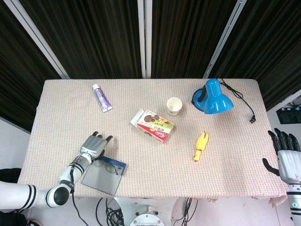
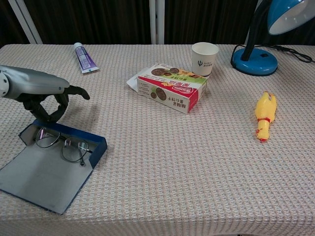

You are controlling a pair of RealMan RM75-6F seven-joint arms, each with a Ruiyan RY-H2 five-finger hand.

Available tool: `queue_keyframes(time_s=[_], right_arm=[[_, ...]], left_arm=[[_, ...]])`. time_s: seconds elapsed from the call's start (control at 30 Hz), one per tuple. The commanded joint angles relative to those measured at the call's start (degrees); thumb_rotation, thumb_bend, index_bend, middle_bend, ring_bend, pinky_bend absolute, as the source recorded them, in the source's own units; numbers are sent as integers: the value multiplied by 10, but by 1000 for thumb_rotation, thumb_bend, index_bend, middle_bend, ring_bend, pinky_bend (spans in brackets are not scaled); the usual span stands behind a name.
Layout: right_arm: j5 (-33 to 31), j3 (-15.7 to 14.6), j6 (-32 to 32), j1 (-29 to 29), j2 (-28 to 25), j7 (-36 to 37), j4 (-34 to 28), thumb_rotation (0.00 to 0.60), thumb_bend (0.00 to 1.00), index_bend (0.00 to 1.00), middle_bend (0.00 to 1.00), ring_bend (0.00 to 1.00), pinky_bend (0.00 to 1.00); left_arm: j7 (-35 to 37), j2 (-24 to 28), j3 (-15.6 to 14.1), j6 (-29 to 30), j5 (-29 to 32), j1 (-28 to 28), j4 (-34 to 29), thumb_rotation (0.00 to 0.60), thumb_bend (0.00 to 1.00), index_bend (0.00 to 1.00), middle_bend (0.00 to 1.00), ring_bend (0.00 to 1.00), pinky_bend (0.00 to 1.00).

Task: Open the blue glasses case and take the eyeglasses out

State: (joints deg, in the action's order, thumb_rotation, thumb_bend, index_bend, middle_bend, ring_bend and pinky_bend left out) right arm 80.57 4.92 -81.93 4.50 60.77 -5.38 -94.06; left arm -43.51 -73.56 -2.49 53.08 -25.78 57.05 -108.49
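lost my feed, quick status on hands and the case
Left hand on the case's far rim, grip unclear. Right hand open, off table. Case open, glasses inside. Nothing in the way.

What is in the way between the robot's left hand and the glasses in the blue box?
Nothing visible. The glasses case lies open, lid flat, and the eyeglasses sit uncovered inside. The left hand is right above one end of them.

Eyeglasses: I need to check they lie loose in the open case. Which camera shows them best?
The chest view. There the eyeglasses show both lenses and the frame clearly, lying in the open blue glasses case just below the left hand. The head view shows the eyeglasses only as a small dark outline in the case.
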Motion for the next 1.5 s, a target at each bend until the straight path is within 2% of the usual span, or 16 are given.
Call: queue_keyframes(time_s=[0.03, 0.27, 0.37, 0.47, 0.53, 0.63, 0.8, 0.9, 1.03, 1.5], right_arm=[[0, 0, 1, 1, 0, -1, 0, 600, 240, 0, 0, 0, 0], [1, 1, 0, 2, 0, -2, -2, 600, 240, 0, 0, 0, 0], [2, 1, -2, 2, -1, -2, -2, 600, 240, 0, 0, 0, 0], [2, 2, -3, 2, -2, -1, -2, 600, 240, 0, 0, 0, 0], [3, 2, -2, 3, -2, 0, -1, 600, 240, 0, 0, 0, 0], [4, 3, -1, 4, 0, 0, 1, 600, 240, 0, 0, 0, 0], [5, 2, 0, 6, 3, -1, 3, 600, 240, 0, 0, 0, 0], [5, 2, 1, 6, 4, -1, 4, 600, 240, 0, 0, 0, 0], [3, 2, -1, 5, 4, 0, 5, 600, 240, 0, 0, 0, 0], [0, 1, 4, 6, 7, 5, 12, 600, 243, 0, 0, 0, 0]], left_arm=[[-7, 13, -9, 2, 20, 10, -17, 600, 623, 79, 541, 154, 86], [8, 38, -18, 4, 15, 13, -51, 594, 618, 83, 530, 155, 100], [23, 46, -18, 10, -21, 3, -58, 581, 596, 90, 418, 150, 108], [52, 51, -21, 15, -96, -20, -58, 598, 586, 134, 215, 94, 126], [90, 54, -23, 16, -159, -46, -54, 600, 572, 169, 156, 69, 131], [154, 55, -27, 15, -254, -83, -41, 600, 534, 205, 131, 52, 129], [220, 34, -44, 44, -404, -134, -3, 600, 444, 245, 124, 29, 115], [240, 19, -54, 48, -450, -150, 25, 600, 380, 269, 120, 21, 108], [248, 10, -56, 41, -464, -159, 48, 600, 361, 280, 117, 14, 104], [236, -1, -46, 29, -471, -182, 68, 600, 361, 320, 114, 0, 92]])
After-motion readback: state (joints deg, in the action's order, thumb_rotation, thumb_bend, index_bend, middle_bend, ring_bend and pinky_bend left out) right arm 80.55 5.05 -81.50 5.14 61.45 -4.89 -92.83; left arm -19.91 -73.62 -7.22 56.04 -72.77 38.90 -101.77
